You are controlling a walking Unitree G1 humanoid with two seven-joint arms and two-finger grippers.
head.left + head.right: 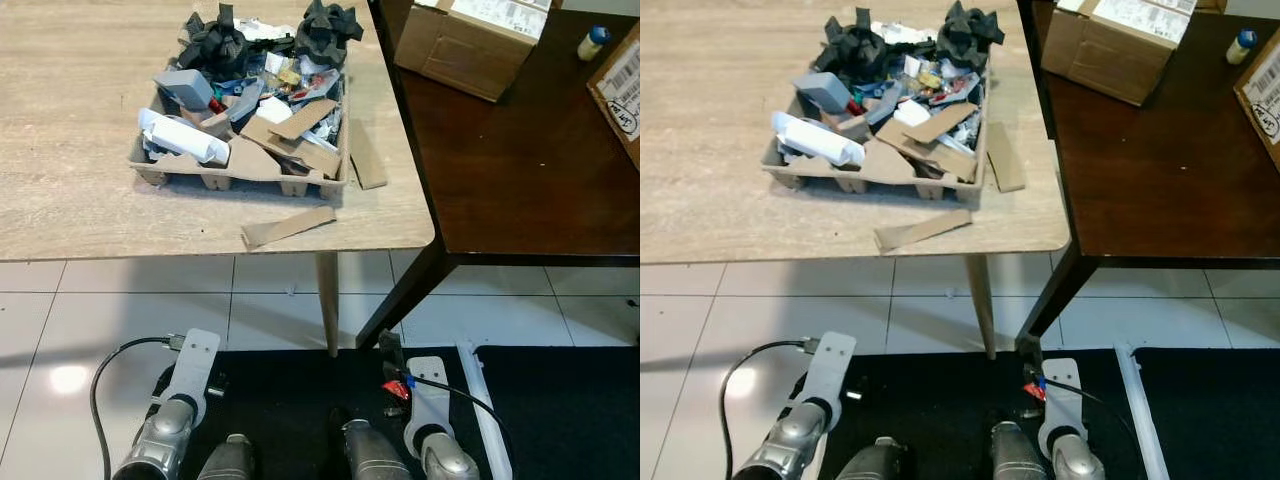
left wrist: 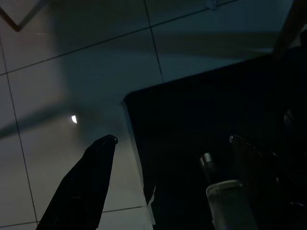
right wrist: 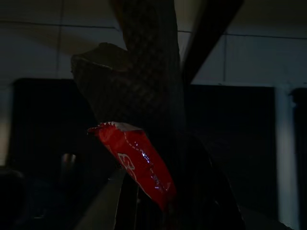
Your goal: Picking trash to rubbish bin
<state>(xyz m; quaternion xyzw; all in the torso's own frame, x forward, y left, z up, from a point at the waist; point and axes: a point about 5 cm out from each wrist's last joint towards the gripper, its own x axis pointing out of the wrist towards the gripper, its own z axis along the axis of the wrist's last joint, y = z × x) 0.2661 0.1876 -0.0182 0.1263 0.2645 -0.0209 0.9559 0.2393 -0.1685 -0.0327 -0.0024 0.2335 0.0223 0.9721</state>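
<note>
A cardboard tray (image 1: 160, 165) heaped with trash stands on the pale wooden table (image 1: 70, 120): torn cardboard, white paper, a grey block, black moulded pieces. Two loose cardboard strips lie beside it, one (image 1: 288, 226) near the front edge and one (image 1: 366, 155) at the tray's right. Both arms hang low over a black mat (image 1: 290, 400). My right gripper (image 1: 390, 350) is shut on a red wrapper (image 3: 139, 163), which also shows as a red scrap (image 1: 397, 382) under the fingers. My left gripper (image 2: 172, 139) is open above the mat's edge, holding nothing.
A dark brown table (image 1: 520, 170) adjoins on the right, carrying a cardboard box (image 1: 470, 35), a small bottle (image 1: 592, 42) and another box (image 1: 625, 90). Table legs (image 1: 327, 300) come down to the white tiled floor (image 1: 120, 310) just ahead of the mat.
</note>
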